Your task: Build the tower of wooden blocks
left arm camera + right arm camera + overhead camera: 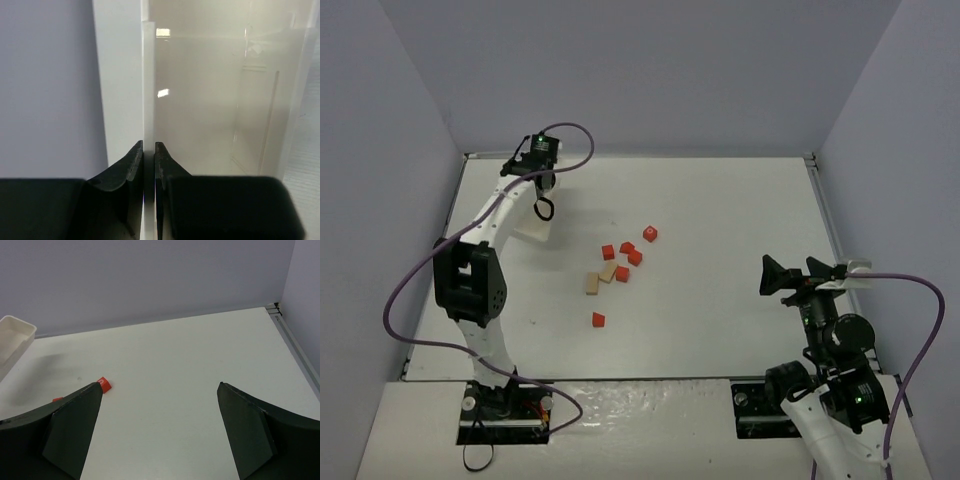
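Seen from above, 6 red and 2 tan wood blocks (pixel 622 274) lie scattered in a loose cluster near the middle of the white table (pixel 720 200). 1 red cube (pixel 598 320) sits apart from the rest, nearer the arms. The left hand (pixel 149 152) is at the far left, well apart from the blocks, its fingers clamped on the thin wall of a white tray (pixel 148 75). The right hand (pixel 160 385) hovers at the table's right side, fingers spread wide and holding nothing, with the blocks off to its left.
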You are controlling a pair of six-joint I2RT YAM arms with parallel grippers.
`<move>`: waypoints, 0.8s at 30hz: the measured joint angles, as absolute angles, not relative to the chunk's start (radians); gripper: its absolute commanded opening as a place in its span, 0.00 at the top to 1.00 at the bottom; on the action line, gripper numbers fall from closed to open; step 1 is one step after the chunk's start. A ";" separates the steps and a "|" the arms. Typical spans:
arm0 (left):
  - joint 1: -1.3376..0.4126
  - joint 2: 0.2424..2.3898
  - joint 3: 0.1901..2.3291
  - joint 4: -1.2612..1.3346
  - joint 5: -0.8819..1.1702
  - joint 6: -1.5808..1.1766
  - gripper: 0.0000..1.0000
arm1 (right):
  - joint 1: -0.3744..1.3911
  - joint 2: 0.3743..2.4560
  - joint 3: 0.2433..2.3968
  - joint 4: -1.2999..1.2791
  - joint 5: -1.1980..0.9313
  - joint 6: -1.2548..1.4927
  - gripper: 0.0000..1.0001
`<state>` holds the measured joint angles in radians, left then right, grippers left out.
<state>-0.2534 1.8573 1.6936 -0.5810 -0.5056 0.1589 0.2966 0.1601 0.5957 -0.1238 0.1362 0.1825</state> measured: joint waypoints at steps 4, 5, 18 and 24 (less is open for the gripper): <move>-0.122 1.969 1.763 -0.621 -0.340 0.121 1.00 | 0.297 0.185 0.596 -0.124 0.123 0.183 0.04; -0.092 2.000 1.788 -0.629 -0.303 0.113 1.00 | 0.297 0.191 0.596 -0.124 0.120 0.183 0.04; 0.154 2.292 2.094 -0.645 -0.097 0.070 0.92 | 0.303 0.287 0.598 -0.136 0.082 0.179 0.04; 0.168 2.329 2.116 -0.646 -0.083 0.048 0.50 | 0.303 0.324 0.599 -0.140 0.072 0.178 0.02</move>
